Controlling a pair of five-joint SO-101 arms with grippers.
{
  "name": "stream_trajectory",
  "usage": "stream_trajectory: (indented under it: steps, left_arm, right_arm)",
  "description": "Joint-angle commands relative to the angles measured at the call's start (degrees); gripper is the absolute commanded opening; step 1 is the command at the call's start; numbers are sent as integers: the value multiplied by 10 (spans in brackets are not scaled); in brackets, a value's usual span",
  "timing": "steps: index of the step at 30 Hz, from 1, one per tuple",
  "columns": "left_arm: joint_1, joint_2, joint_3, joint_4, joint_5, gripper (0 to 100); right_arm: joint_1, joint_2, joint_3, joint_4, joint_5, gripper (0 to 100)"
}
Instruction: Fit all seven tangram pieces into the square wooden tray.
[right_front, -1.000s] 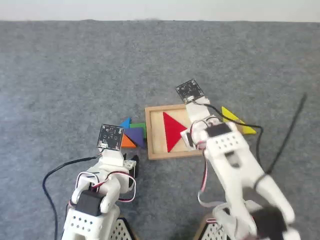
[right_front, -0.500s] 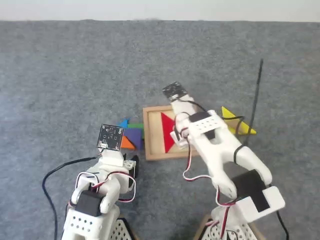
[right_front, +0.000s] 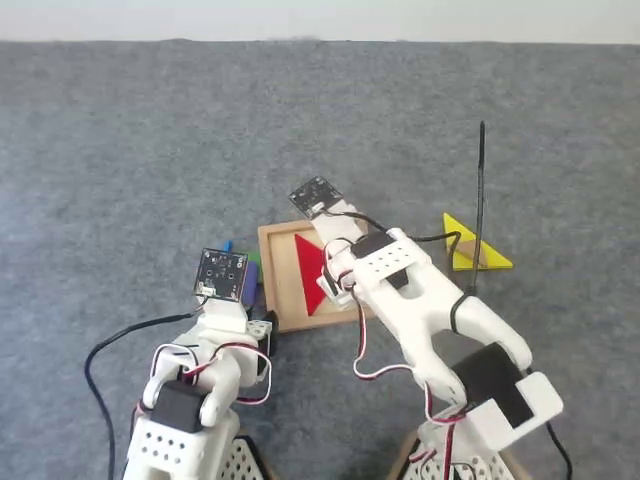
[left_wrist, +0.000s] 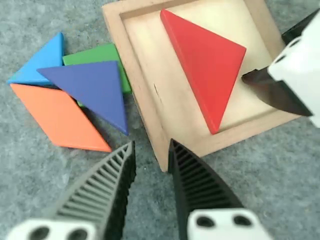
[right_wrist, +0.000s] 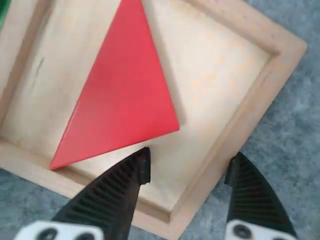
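Observation:
The square wooden tray (right_front: 268, 282) lies mid-table with a red triangle (right_front: 308, 272) flat inside it. My right gripper (right_wrist: 191, 159) is open and straddles the tray's wall (right_wrist: 260, 85), one finger inside by the red triangle (right_wrist: 122, 95), the other outside. My left gripper (left_wrist: 151, 147) is open, just off the tray's near corner (left_wrist: 161, 159). Beside the tray lie a purple triangle (left_wrist: 95, 87), a blue triangle (left_wrist: 42, 62), a green piece (left_wrist: 100, 55) and an orange parallelogram (left_wrist: 57, 117). A yellow triangle (right_front: 465, 240) sits to the right.
A tan piece (right_front: 487, 259) lies against the yellow triangle. A thin black cable (right_front: 480, 190) stands up over that spot. The right arm's dark finger (left_wrist: 275, 92) shows at the tray's far side. Grey carpet stretches free beyond the tray.
The right arm has swung left and the tray with the red triangle has slid left with it, up against the coloured pieces. The left arm has stayed put.

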Motion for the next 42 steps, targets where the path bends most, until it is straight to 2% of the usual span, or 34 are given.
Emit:
stream_trajectory:
  steps: [1,7,15,19,26,29,32,38,42]
  left_arm:
    - [1,-10,-7,1,4,105]
    - [1,-10,-7,1,4,105]
    - [1,-10,-7,1,4,105]
    - [1,-10,-7,1,4,105]
    - [1,-10,-7,1,4,105]
    - [1,-10,-7,1,4,105]
    - [1,-10,-7,1,4,105]
    - [1,-10,-7,1,4,105]
    - [1,-10,-7,1,4,105]
  right_arm:
    - [30,5,-31,-11,-3,249]
    - [167,4,-32,-7,-4,249]
    - [222,-1,-35,15,-6,249]
    - [247,-4,-40,34,-39,249]
    - [208,-68,-38,-3,-69,249]
    - [164,-72,-38,-16,-69,249]
    - [125,-52,-33,-7,-69,249]
    - [123,8,-40,-6,-55,249]
    - [89,18,-53,-5,-48,249]
